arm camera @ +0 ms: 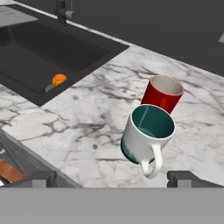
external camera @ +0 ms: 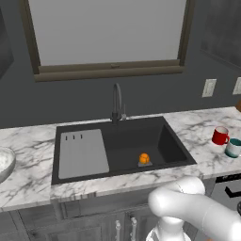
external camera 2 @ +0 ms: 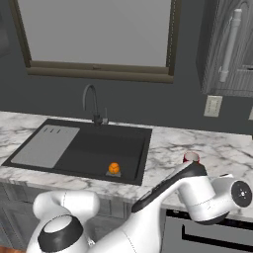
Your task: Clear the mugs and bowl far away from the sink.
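Two mugs stand together on the marble counter right of the sink [external camera: 117, 146]. The red mug [arm camera: 162, 93] is the farther one, and the pale grey mug [arm camera: 148, 133] with the teal inside is nearer, its handle turned toward me. My gripper [arm camera: 113, 178] is open, its fingertips [arm camera: 43, 177] spread wide well back from the grey mug, touching nothing. Both mugs show in the left base view, red [external camera: 220, 135] and grey [external camera: 233, 148]. The red mug [external camera 2: 190, 157] peeks from behind my arm. The speckled bowl [external camera: 4, 162] sits at the far left counter edge.
A small orange object [external camera: 144, 158] lies in the black basin, next to the grey drainboard [external camera: 82, 153] and dark faucet [external camera: 116, 103]. A stove edge [external camera: 230, 186] adjoins the counter on the right. Wall outlets [external camera: 209, 87] and a window [external camera: 108, 33] are behind.
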